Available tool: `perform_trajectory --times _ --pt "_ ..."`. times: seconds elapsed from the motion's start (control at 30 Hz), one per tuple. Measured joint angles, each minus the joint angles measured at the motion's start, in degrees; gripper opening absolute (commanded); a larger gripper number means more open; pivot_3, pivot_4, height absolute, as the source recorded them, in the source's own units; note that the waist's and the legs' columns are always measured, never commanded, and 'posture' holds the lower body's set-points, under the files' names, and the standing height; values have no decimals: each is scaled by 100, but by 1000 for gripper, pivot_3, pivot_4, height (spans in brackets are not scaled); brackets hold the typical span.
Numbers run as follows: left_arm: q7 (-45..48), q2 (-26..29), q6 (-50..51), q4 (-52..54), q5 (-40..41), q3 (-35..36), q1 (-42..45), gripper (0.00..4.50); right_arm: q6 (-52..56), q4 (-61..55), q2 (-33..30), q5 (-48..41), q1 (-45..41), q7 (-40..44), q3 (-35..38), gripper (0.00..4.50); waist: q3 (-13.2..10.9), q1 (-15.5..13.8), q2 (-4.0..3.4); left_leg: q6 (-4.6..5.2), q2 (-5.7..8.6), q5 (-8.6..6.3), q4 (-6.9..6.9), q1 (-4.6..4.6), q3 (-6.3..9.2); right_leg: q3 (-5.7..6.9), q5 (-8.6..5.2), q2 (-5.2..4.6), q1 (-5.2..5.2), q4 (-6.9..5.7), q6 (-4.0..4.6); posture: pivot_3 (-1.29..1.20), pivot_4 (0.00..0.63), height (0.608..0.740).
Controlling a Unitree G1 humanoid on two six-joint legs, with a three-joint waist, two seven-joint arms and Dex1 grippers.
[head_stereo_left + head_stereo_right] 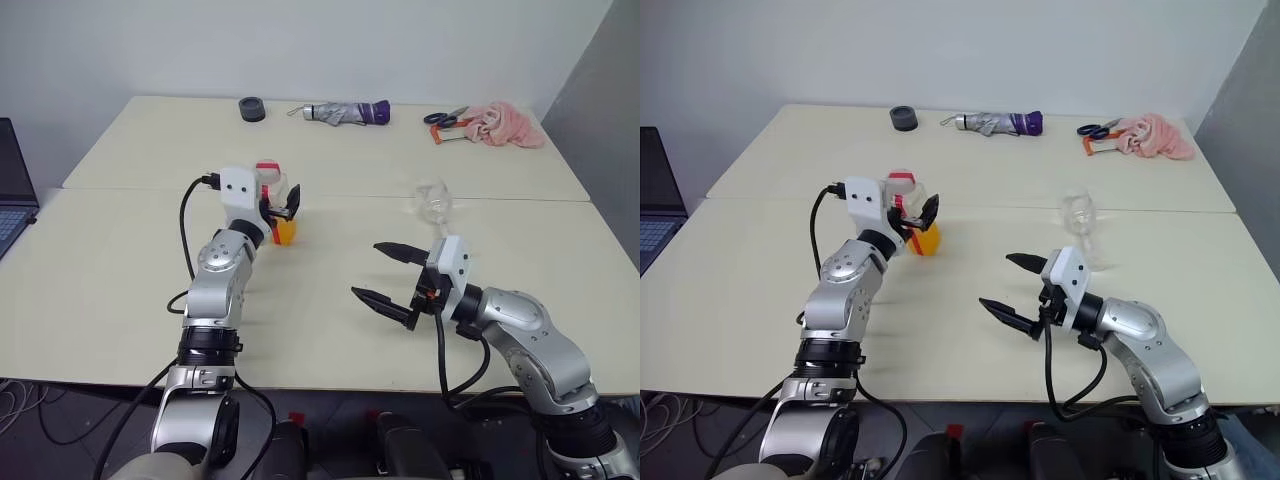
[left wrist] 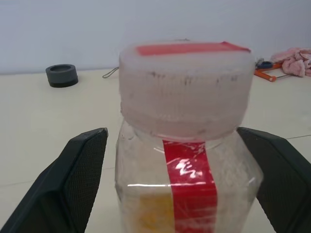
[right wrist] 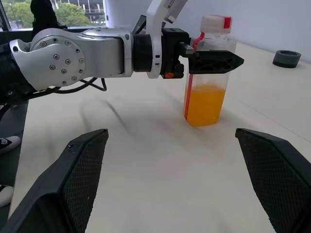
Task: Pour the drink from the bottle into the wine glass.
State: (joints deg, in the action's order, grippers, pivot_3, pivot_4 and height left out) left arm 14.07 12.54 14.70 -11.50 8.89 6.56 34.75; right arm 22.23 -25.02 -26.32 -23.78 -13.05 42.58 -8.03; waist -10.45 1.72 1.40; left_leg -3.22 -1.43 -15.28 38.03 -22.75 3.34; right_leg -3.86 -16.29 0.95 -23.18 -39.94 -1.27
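Here the left tool (image 1: 281,207) stands with its fingers spread wide on either side of the bottle (image 3: 208,68), clear of its sides. The bottle stands upright, cap up, left of the table (image 1: 330,330) middle, with bare tabletop all round. The right tool (image 1: 1012,288) gapes empty, nearer, short of the upright wine glass (image 1: 1078,214).

On the table (image 1: 120,290) before me the bottle (image 1: 276,207) stands upright to my left, between the spread fingers of my left gripper (image 1: 283,208), the drink (image 3: 204,104) low inside it. The wine glass (image 1: 1078,214) stands to its right, just beyond my right gripper (image 1: 1012,289). Along the far edge lie a ring (image 1: 252,109), a folded umbrella (image 1: 347,113), scissors (image 1: 444,118) and a cloth (image 1: 503,124), left to right.
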Motion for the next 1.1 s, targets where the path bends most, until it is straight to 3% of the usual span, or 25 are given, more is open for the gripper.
perform_trajectory --times 0.07,0.17,0.37,1.1 --pt "0 1 13 18 -8 -3 1 4468 0 0 0 0 0 0 0 4500 0 0 0 0 0 0 0 0 0 0 0 0 0 0 0 0 150 740" --pt "-16 3 16 28 -34 -12 1 3882 0 0 -5 -1 14 7 0 4500 0 0 0 0 0 0 0 0 0 0 0 0 0 0 0 0 150 740" --pt "-18 5 33 36 -52 -13 0 2095 0 0 -15 -1 27 27 0 4500 0 0 0 0 0 0 0 -1 0 1 0 0 0 0 0 0 150 740" --pt "314 54 97 80 13 -15 -2 1946 0 0 180 -10 1 -190 105 4500 0 0 0 0 0 0 0 -1 0 1 0 0 0 0 0 0 150 740"
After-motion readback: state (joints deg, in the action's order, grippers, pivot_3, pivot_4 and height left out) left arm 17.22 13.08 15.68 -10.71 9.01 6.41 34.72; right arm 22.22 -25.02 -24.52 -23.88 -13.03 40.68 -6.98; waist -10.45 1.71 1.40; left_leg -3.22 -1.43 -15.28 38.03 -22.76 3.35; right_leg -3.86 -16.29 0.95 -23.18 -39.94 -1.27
